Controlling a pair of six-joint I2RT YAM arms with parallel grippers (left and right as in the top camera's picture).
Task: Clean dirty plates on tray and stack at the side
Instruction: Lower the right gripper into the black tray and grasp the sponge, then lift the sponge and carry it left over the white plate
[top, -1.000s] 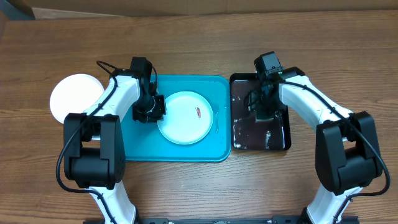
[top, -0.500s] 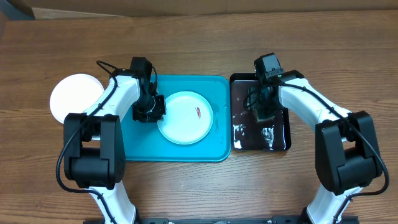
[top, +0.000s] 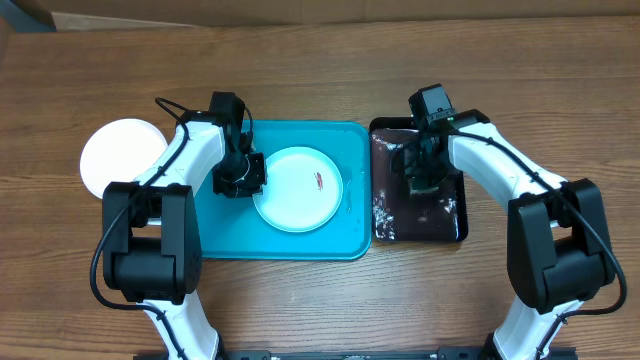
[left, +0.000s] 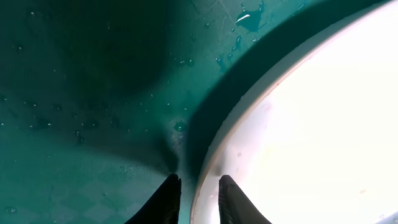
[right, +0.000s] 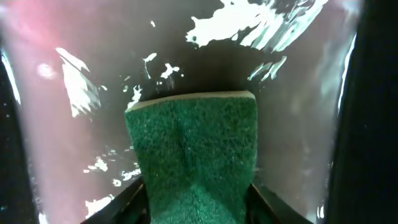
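A white plate (top: 300, 195) with a small red smear (top: 318, 181) lies on the turquoise tray (top: 220, 230). My left gripper (top: 243, 182) is at the plate's left edge. In the left wrist view its fingers (left: 168, 200) straddle the rim of the plate (left: 311, 124), one outside over the tray (left: 74, 93) and one on the plate, so the left gripper (left: 198, 183) is part open around the rim. A second white plate (top: 118, 158) rests on the wood left of the tray. My right gripper (top: 422, 183) is shut on a green sponge (right: 193, 137), squeezing its sides.
A glossy black tray (top: 440, 225), wet and with foam flecks, sits right against the turquoise tray's right side. The sponge rests on the black tray (right: 93, 62). Water drops (left: 249, 15) dot the turquoise tray near the plate. A cardboard edge (top: 300, 10) runs along the table's far side.
The right gripper's fingers have closed in on the green sponge in the black tray. The left arm and the plate have not moved.
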